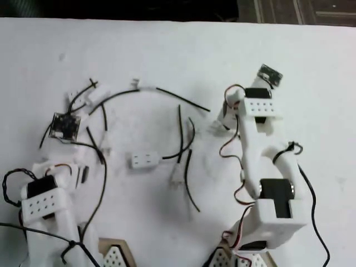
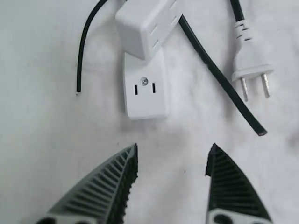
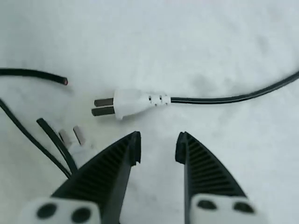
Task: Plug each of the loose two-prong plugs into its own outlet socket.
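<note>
**Both grippers released, plugs still loose on the table**

At your far left the left arm (image 1: 47, 203) sits by the near corner of the table (image 1: 311, 44). Outlets and black cable pieces lie just beyond it, then bare white surface runs to the far edge, where the dark floor begins.

The left gripper (image 2: 171, 161) has its fingers spread and grasps nothing. Bare table lies between its tips and the single outlet socket (image 2: 145, 91) straight ahead, so you have a clear lane there.

Count in that wrist view:
- two outlet pieces, the single socket and a multi-slot outlet block (image 2: 140, 25) touching its far end;
- one two-prong plug (image 2: 250, 67) lying apart to the side, prongs free;
- two black cable pieces, a thin curved cable (image 2: 86, 42) on one side and a thick cut cable (image 2: 219, 79) running between socket and plug.

Mid-table from above lies one outlet strip (image 1: 146, 161) with loose black cable pieces around it. The white bits among them are too small to count.

To your right the right arm (image 1: 261, 144) stretches toward the far side, with open surface on its outer side out to the table's right margin.

The right gripper (image 3: 158, 147) is also released and holds nothing.

Count in that wrist view:
- two plugs, a corded plug (image 3: 133, 103) just beyond the fingertips with its black cord (image 3: 233, 98) trailing away, and a second plug (image 3: 77, 140) beside one finger;
- beyond them, bare table.
</note>
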Controlling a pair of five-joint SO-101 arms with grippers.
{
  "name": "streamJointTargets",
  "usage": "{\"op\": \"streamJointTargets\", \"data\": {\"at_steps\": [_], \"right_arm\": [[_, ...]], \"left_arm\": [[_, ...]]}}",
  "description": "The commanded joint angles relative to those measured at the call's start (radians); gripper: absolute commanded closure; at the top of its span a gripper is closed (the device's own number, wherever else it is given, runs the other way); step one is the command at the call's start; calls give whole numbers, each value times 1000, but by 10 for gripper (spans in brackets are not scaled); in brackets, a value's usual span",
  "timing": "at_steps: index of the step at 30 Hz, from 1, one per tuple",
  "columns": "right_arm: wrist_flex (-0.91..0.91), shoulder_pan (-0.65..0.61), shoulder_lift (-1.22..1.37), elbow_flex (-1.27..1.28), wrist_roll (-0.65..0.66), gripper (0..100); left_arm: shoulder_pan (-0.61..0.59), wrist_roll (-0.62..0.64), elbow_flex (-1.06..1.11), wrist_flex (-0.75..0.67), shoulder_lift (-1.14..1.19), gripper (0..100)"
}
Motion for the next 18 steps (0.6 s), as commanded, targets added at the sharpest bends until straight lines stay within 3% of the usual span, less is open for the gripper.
{"op": "streamJointTargets", "data": {"at_steps": [1, 7, 15, 18], "right_arm": [[-13, -1, 41, -75, -106, 861], [-7, 4, 202, -201, -256, 861], [-8, 4, 266, -276, -327, 860], [-10, -2, 269, -276, -350, 807]], "left_arm": [[-4, 5, 0, -17, -18, 759], [-4, 5, 0, -17, -16, 759], [-4, 5, 11, -17, -22, 759], [-4, 5, 11, -17, -22, 759]]}}
